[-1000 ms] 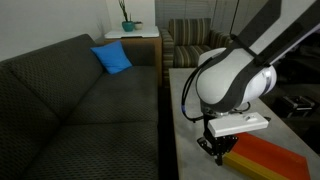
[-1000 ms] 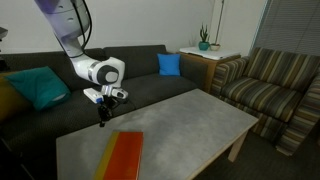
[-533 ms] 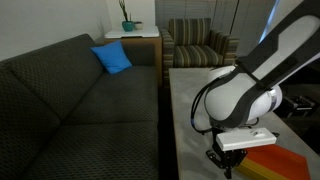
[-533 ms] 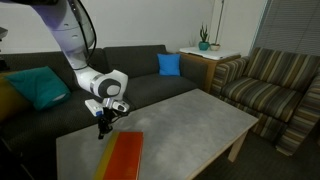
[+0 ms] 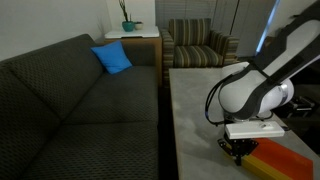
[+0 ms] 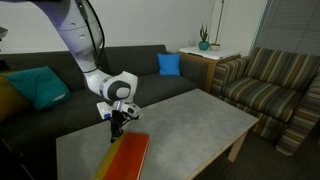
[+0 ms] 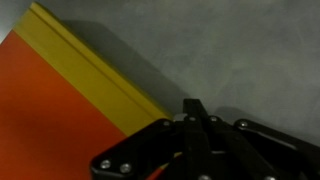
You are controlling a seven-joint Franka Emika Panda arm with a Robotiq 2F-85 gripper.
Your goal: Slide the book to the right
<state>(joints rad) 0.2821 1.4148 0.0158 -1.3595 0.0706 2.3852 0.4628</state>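
Note:
The book (image 6: 125, 158) is a flat orange-red slab with yellow side edges, lying on the grey table in both exterior views (image 5: 278, 160). In the wrist view its orange cover (image 7: 50, 120) and yellow edge fill the left. My gripper (image 6: 117, 126) hangs low at the book's far end, its fingertips (image 5: 240, 157) at the book's edge near the table top. The fingers (image 7: 193, 112) are pressed together with nothing between them, right beside the yellow edge.
A dark grey sofa (image 5: 80, 110) runs along the table's side, with a blue cushion (image 5: 112, 58) and a teal cushion (image 6: 38, 86) on it. A striped armchair (image 6: 270, 85) and a side table with a plant (image 6: 203, 45) stand beyond the table (image 6: 190, 115).
My gripper has moved along the table and come down to the book's end. The book has shifted slightly in the same direction.

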